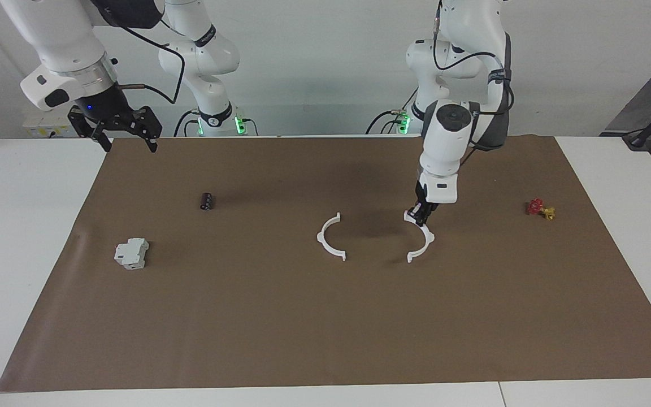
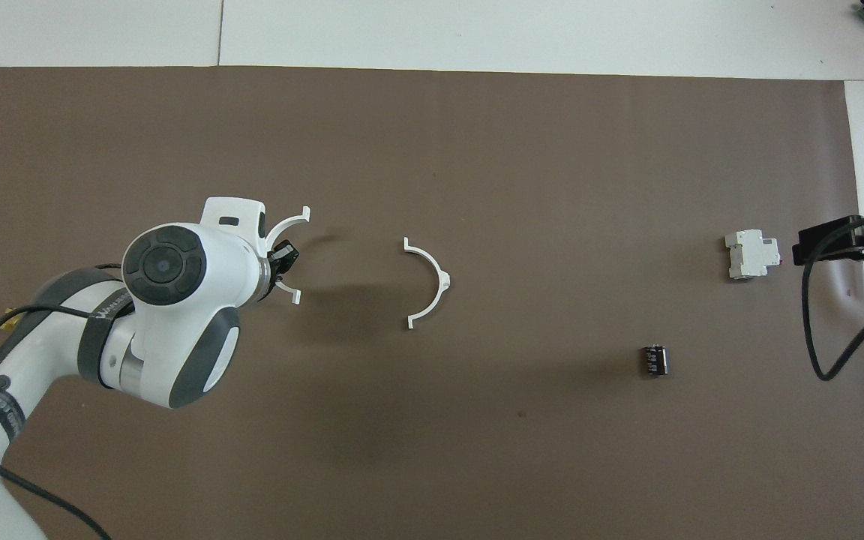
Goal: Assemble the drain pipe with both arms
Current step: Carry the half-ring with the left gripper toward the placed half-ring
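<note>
Both arms are showing glossy white rounded shells with dark grey joint caps; the left arm (image 1: pixel 450 130) is wearing a black band with pale lettering and trailing thin black cables; the right arm (image 1: pixel 65 62) is carrying a silver wrist ring, a small blue light glowing under it, and looping black cable; green lights are glowing at both bases.

One half-ring arc (image 1: pixel 331 239) lay mid-mat (image 1: pixel 325 316), the other arc (image 1: pixel 422 244) was held up in the left gripper. The block (image 1: pixel 131 253) and the cylinder (image 1: pixel 207 201), nearer the robots, lay toward the right arm's end.
</note>
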Tool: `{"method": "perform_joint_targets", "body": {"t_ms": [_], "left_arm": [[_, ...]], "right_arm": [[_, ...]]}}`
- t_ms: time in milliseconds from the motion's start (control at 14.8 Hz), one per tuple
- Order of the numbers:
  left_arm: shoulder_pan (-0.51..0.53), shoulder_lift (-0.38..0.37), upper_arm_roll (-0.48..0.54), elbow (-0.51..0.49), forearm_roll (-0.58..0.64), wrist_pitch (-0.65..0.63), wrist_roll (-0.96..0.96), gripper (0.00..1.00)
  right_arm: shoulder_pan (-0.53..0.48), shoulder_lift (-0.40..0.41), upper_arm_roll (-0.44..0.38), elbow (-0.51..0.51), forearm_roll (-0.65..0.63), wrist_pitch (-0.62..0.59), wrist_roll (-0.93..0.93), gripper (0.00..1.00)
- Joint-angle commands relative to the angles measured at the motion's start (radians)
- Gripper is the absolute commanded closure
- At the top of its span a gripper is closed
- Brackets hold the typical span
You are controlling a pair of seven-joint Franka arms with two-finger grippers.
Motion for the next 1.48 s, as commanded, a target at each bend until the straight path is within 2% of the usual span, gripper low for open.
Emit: {"method": "perform_joint_targets", "body": {"t_ms": [0, 135, 270, 607, 1416], "left_arm": [[-0.08, 0.02, 0.018, 0.046, 0.038, -0.074, -0.141, 1.0], [-0.12, 0.03, 0.017, 0.092, 0.052, -0.088, -0.191, 1.0], [-0.123, 0.079, 0.014, 0.167, 0.054, -0.099, -0.236, 1.0], [-0.158, 0.187, 0.017, 0.172, 0.057, -0.009, -0.271, 1.0], [-0.196, 0.178, 0.012, 0.138, 0.058, -0.033, -0.344, 1.0]], "right_arm": [[0.008, -0.001, -0.017, -0.004, -0.003, -0.011, -0.01, 0.0], [-0.008, -0.001, -0.012, -0.004, -0.003, -0.011, -0.015, 0.0], [-0.011, -0.001, -0.011, -0.004, -0.001, -0.011, -0.015, 0.0], [-0.02, -0.004, -0.011, -0.011, 0.003, -0.011, -0.015, 0.0], [-0.015, -0.007, -0.011, -0.016, 0.016, -0.004, -0.01, 0.0]]}}
